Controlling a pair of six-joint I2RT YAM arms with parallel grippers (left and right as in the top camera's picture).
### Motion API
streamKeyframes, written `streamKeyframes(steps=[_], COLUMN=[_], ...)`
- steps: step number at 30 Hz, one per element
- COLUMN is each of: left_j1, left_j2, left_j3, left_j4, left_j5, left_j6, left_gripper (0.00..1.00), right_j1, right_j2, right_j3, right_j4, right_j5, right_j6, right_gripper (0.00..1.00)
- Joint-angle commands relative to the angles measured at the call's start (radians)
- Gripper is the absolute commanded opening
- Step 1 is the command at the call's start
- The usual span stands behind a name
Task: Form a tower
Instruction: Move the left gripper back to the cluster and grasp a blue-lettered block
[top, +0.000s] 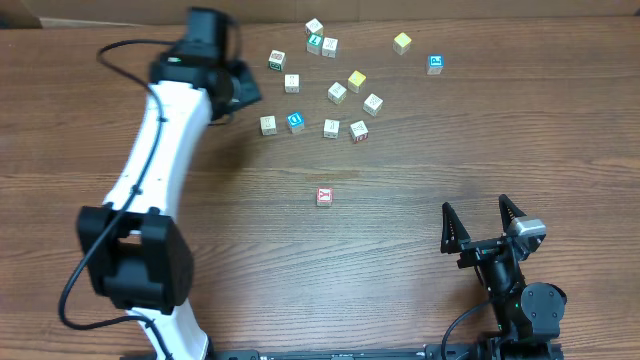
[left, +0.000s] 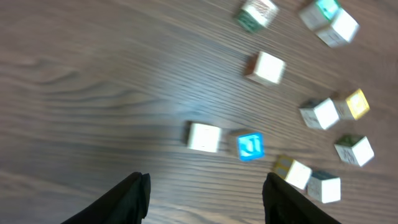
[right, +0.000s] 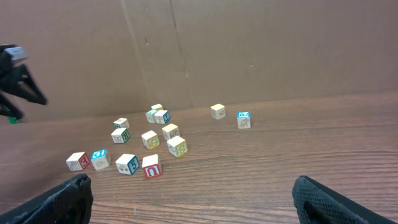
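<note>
Fifteen cubes (top: 337, 92): loose, mostly on the far side of the worktop (top: 400, 260); red-lettered cube (top: 324, 196) alone mid-worktop.
Tower: cannot tell any stack among them.
Left gripper (left: 206, 180): partly open, empty.
Right gripper (top: 475, 204): wide open, empty.

- The letter cubes (top: 337, 92), small cream wooden blocks with coloured letter faces, are lying scattered in a loose cluster on the far half of the table (top: 400, 260).
- A red-lettered cube (top: 324, 196) is sitting alone near the table's middle, well apart from the cluster.
- A blue-topped cube (top: 435, 64) is sitting at the cluster's right fringe, near a yellow-topped cube (top: 402, 42).
- A second blue cube (top: 295, 122) is sitting just beside a plain cream cube (top: 268, 125).
- A trio of cubes (top: 314, 41) is crowding together at the far edge; whether any is resting on another cannot be told.
</note>
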Motion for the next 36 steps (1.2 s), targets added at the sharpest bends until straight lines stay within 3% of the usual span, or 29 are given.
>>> streamKeyframes(steps=[1,13,21,24,26,36], left_j1=[-0.096,-0.212,-0.236,-0.236,-0.236,-0.236], left_j2=[0.071,0.225,0.285,0.306,0.325,0.358], left_j3=[0.016,0.016,0.016,0.016,0.016,0.017], left_j4=[0.031,0.219,0.243,0.245,0.241,0.262], left_j5=[-0.136,-0.204,-0.256,-0.283,-0.282,-0.281], left_j6=[0.014,0.014,-0.032,-0.069,-0.082,-0.083], left_gripper=[0.56,0.42,0.45,0.53,0.54,0.44], right_j1=[0.008,0.008,0.008,0.008,0.008,0.008], right_j2=[-0.008,-0.008,-0.008,-0.008,-0.008,-0.008], right_j3=[-0.01,-0.01,-0.01,-0.01,-0.01,-0.01], right_j4=[0.003,0.003,0.003,0.003,0.003,0.003], right_j5=[0.006,0.005,0.006,0.005,0.006,0.005], right_j6=[-0.001,-0.001,-0.001,-0.001,-0.001,-0.001], right_gripper=[1.0,1.0,1.0,1.0,1.0,1.0])
